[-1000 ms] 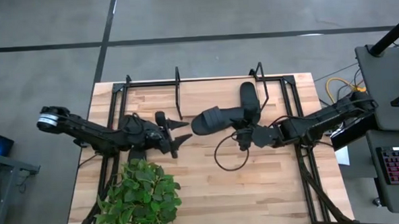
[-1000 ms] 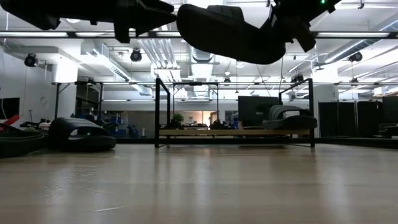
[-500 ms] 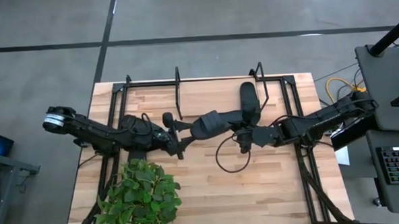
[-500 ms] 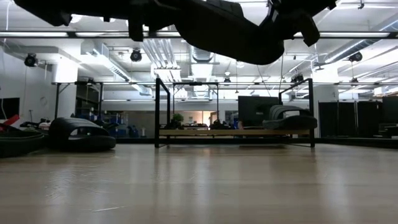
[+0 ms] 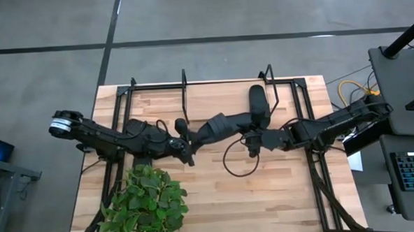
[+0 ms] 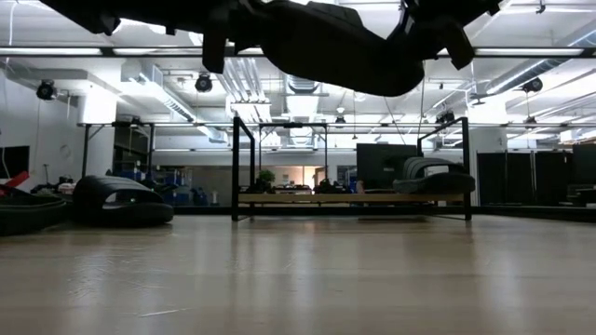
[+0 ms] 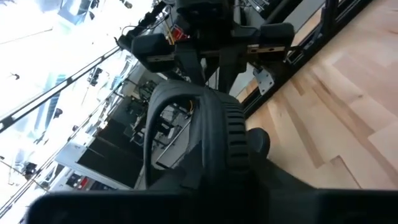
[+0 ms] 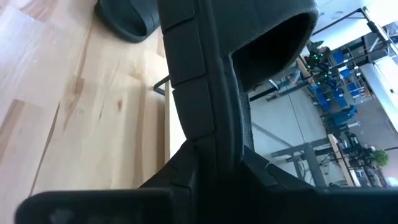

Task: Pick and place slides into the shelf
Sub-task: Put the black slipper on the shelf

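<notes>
Above the middle of the desk (image 5: 197, 200), one black slide (image 5: 218, 126) hangs in the air between the two arms. The right pincer (image 5: 253, 140) is closed on one end of it. The left pincer (image 5: 184, 143) is at the other end, touching the shoe, and has closed on it. It looks like the shoe is being passed from one arm to the other, or held by both.

The shelf (image 5: 226, 84) stands at the far edge of the desk. It has one slide (image 5: 258, 107) on its board, near the right side. The other spots on the board look free.

From the low camera, two more slides (image 6: 121, 200) lie on the desk at the left, well apart from the shelf. One of them is only partly in the picture.

So I think one shoe is put away, one is on its way, and two have yet to be picked up. A green plant (image 5: 144, 203) sits near the front of the desk, close under the left arm.
</notes>
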Motion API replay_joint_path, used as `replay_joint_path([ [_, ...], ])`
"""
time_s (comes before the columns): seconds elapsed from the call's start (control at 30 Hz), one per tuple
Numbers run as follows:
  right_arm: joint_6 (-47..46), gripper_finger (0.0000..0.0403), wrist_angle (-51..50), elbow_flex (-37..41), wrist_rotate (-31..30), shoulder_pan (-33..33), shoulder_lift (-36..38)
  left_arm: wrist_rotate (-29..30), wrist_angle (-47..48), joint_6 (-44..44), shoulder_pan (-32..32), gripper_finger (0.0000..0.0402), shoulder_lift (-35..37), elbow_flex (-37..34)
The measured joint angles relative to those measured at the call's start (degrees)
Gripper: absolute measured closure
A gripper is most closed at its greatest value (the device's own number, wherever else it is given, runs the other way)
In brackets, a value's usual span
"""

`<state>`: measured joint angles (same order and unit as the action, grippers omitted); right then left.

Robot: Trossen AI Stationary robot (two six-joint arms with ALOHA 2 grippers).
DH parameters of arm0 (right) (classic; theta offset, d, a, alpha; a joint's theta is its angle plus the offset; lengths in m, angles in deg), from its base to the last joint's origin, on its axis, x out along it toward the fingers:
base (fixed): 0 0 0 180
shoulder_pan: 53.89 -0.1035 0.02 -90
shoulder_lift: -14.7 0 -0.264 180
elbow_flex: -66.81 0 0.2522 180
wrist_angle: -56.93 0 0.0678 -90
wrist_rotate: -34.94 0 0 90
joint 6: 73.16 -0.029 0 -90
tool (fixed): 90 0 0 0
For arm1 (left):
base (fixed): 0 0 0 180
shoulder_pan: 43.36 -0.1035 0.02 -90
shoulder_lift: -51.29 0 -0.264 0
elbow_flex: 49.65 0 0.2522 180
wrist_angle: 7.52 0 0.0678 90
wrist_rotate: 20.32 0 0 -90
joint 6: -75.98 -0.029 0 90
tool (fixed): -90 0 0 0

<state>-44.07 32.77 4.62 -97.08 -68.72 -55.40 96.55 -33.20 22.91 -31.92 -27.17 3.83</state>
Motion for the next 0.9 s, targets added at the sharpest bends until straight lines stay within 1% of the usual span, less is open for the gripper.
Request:
replay_joint_path([
  [0.03,-0.1,0.033,0.1,-0.1,0.0,0.0,0.0,0.3,0.0,0.0,0.0,0.038,0.1,0.0],
  [0.07,-0.3,0.032,0.0,-0.3,-0.1,0.0,0.0,0.6,-0.2,0.1,0.0,0.0383,0.2,0.0],
  [0.17,-0.9,0.0293,0.0,-1.1,-0.7,0.0,0.1,2.1,-0.5,0.2,0.0,0.0383,0.5,0.0],
  [0.27,-1.4,0.0277,0.3,-1.8,-5.3,-0.4,0.2,4.5,-0.7,0.1,-0.1,0.0383,0.5,0.2],
  [0.37,-2.6,0.027,0.1,-2.1,-9.5,-0.5,0.6,6.8,-1.0,-0.3,-0.6,0.0383,0.6,0.3],
  [0.6,-5.8,0.027,-0.4,-3.0,-11.4,-0.4,1.5,9.4,-0.3,-0.3,-3.0,0.0384,0.4,1.8],
  [0.67,-6.5,0.0268,0.1,-3.5,-11.1,-0.5,2.1,14.2,2.4,-0.4,-4.4,0.0384,0.3,2.4],
  [0.77,-7.4,0.0263,-0.1,-3.9,-10.5,-0.8,2.9,19.1,8.7,0.1,-6.0,0.0384,0.2,4.8],
  [0.8,-7.7,0.0261,-0.1,-4.0,-10.5,-0.8,3.3,19.7,10.6,0.4,-6.3,0.0384,0.0,5.5],
  [0.9,-7.6,0.0256,0.0,-4.9,-9.5,-0.8,4.6,18.2,13.6,0.0,-6.4,0.0384,-1.1,6.7],
])
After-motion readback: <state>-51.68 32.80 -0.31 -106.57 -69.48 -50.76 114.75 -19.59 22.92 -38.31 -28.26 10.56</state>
